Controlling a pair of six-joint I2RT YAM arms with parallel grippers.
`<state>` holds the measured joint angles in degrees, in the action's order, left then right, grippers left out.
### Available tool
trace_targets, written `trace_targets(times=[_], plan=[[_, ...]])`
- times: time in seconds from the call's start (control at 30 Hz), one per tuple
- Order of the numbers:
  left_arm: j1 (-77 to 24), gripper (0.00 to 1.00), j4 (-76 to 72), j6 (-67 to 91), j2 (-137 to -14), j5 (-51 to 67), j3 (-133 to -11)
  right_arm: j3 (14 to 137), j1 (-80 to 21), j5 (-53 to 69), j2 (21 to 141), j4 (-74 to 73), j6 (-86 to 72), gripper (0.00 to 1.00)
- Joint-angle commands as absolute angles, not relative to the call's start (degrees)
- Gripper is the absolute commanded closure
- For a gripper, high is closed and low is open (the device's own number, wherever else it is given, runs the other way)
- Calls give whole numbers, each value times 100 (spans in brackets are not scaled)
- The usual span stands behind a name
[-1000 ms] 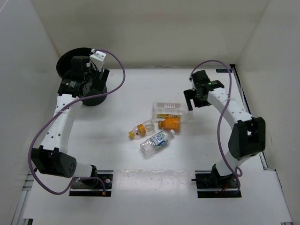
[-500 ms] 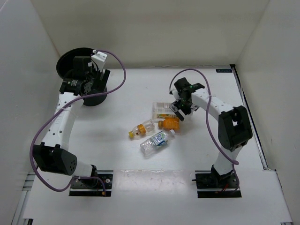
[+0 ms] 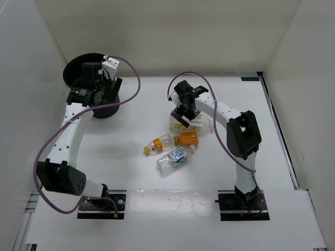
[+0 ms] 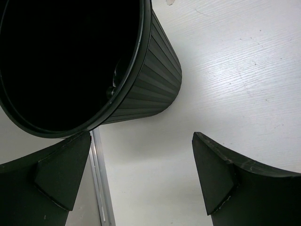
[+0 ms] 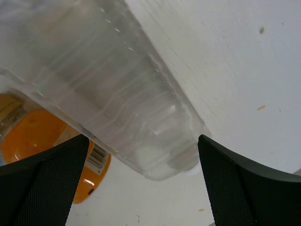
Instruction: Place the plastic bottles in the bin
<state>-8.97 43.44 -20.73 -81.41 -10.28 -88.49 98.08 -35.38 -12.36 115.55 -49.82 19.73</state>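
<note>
The black ribbed bin (image 3: 72, 69) stands at the far left; it also shows in the left wrist view (image 4: 150, 80). My left gripper (image 3: 109, 88) hangs open and empty beside it (image 4: 141, 181). Four bottles lie mid-table: the square clear one (image 3: 198, 123), the orange-filled one (image 3: 189, 138), the yellow-capped one (image 3: 157, 144) and the blue-green-labelled one (image 3: 175, 158). My right gripper (image 3: 184, 113) is open over the left end of the square bottle. In the right wrist view that bottle (image 5: 108, 89) lies between the open fingers (image 5: 143, 188), with the orange bottle (image 5: 42, 136) beside it. The black-capped bottle is out of view.
White walls enclose the table on the left, back and right. An aluminium rail (image 4: 101, 188) runs along the table's left edge next to the bin. Purple cables loop off both arms.
My right arm has swung left from the table's right side to over the square bottle. The left arm has not moved; the square and orange bottles have shifted slightly.
</note>
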Motion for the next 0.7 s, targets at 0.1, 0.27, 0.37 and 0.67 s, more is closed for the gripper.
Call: trace_targets(times=[0.1,0.27,0.37,0.67], plan=[[-809,1,4386,-2162,-8104,-1099,-8824,10590,-3568,-895,12102,-5186,2118,0],[-809,1,4386,-2215,-8217,-1046,-8895,10906,-3499,-706,12453,-4878,2250,0],[-809,1,4386,-2215,-8218,-1046,-8999,10829,-3498,-484,12516,-4992,1883,0],[-809,1,4438,-2162,-8218,-984,-8947,9599,-3322,-536,11867,-4528,959,0]])
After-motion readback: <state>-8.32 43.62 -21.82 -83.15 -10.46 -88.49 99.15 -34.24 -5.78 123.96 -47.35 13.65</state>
